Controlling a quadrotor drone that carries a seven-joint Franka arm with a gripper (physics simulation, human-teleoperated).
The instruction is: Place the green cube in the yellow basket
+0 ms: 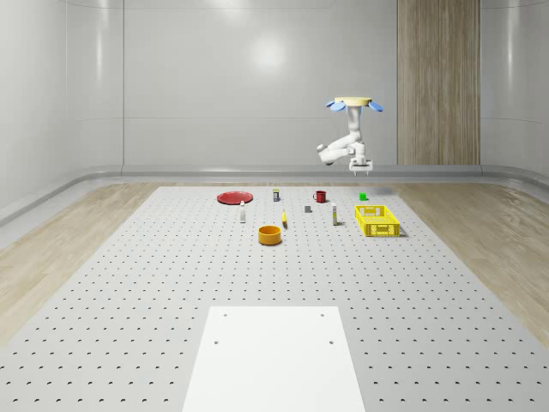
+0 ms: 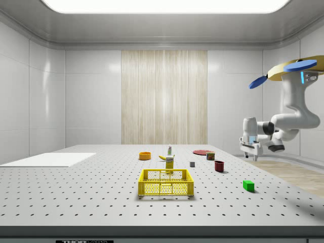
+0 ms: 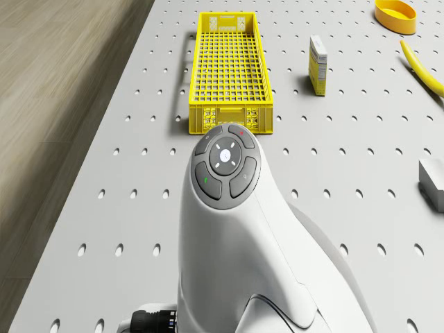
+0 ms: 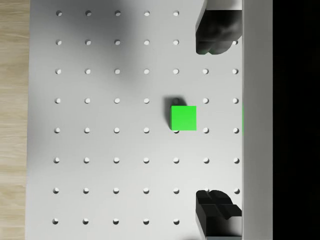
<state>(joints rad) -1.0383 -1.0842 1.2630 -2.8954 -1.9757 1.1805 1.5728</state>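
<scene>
The drone (image 1: pixel 352 104) is hovering high over the green cube (image 4: pixel 183 118) — its hand (image 4: pixel 216 120) hanging spread wide above it, beside the yellow basket (image 1: pixel 377 221).

white arm (image 2: pixel 292 117), blue rotors (image 1: pixel 375 107), tan drone disc (image 1: pixel 352 101), dark jaws

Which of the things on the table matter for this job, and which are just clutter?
Job: small green cube; yellow mesh basket; open gripper hanging above the cube, drone hovering.

Clutter: red plate; red mug; orange bowl; yellow banana; grey block.
</scene>
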